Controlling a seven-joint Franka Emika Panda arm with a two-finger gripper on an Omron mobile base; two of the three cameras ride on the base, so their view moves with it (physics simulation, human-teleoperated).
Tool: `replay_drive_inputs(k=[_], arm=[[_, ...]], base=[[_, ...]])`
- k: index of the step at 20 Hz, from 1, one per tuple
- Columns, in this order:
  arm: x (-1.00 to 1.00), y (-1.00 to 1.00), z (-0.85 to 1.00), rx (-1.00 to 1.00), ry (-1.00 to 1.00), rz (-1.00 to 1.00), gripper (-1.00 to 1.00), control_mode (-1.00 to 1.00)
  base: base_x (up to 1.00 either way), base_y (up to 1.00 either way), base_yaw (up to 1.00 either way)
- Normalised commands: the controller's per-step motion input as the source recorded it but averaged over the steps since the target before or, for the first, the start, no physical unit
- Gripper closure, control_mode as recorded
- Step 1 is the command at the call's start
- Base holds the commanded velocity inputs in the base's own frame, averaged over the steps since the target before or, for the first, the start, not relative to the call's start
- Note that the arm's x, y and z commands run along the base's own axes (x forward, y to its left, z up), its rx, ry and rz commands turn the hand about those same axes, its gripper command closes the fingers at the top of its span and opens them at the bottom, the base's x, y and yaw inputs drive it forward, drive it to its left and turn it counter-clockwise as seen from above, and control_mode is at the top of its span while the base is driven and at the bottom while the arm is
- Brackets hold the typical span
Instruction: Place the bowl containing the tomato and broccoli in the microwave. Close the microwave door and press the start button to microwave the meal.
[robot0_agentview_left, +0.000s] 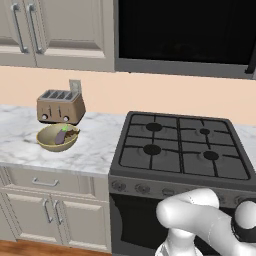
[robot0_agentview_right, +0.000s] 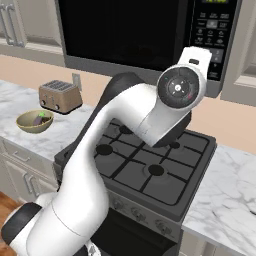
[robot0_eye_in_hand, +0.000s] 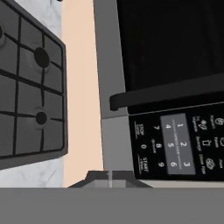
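Microwave (robot0_agentview_right: 145, 35) keypad (robot0_eye_in_hand: 177, 142) legible from hand view.

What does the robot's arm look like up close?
The arm is smooth, shiny white and made of fat rounded tubes, like bent pipes. Dark black bands sit at its joints. Near the top there is a round grey cap with a ring of tiny dots and a small red mark.

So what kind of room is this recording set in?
A rendered home kitchen: a black four-burner gas stove, a dark over-range microwave with keypad, and a tan toaster on a white marble counter.
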Motion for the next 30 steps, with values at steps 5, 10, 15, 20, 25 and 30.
replay_drive_inputs(k=[5, 10, 15, 20, 25, 30], arm=[[0.35, -0.25, -0.04, 0.10, -0.02, 0.03, 1.00, -1.00], [0.39, -0.11, 0.00, 0.10, -0.01, 0.04, 1.00, -1.00], [0.21, -0.36, 0.00, 0.10, -0.12, 0.01, 1.00, -1.00], [0.22, -0.17, 0.00, 0.03, -0.17, 0.00, 1.00, -1.00], [0.32, -0.13, -0.06, 0.03, -0.10, 0.01, 1.00, -1.00], [0.37, -0.02, -0.15, 0.00, -0.02, 0.03, 1.00, -1.00]], base=[[0.00, 0.00, 0.00], [0.00, 0.00, 0.00], [0.00, 0.00, 0.00], [0.00, 0.00, 0.00], [0.00, 0.00, 0.00], [0.00, 0.00, 0.00]])
